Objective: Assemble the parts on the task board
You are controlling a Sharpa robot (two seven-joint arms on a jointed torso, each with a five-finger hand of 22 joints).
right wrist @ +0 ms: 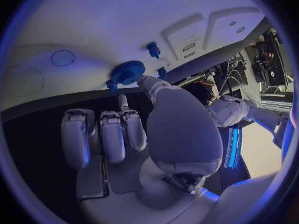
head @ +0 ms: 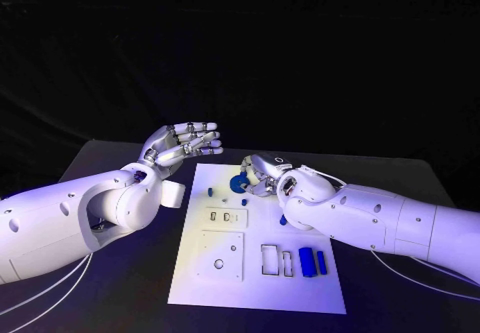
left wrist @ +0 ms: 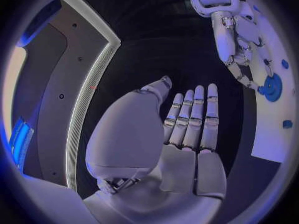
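The white task board (head: 260,291) lies in the middle of the black table. A blue gear (head: 240,184) sits near its far edge. My right hand (head: 265,173) reaches over it, and in the right wrist view the thumb tip is at the rim of the gear (right wrist: 127,72) as the hand opens. The left wrist view shows the fingers (left wrist: 246,72) close to the gear (left wrist: 272,88). My left hand (head: 185,144) hovers above the table beside the board's far left corner, fingers straight and holding nothing.
Small blue pegs (head: 211,189) (head: 245,202) (head: 283,220) stand on the board. Two blue blocks (head: 307,262) lie at its near right beside rectangular slots (head: 270,259). A recessed plate (head: 220,255) with holes is at the near left.
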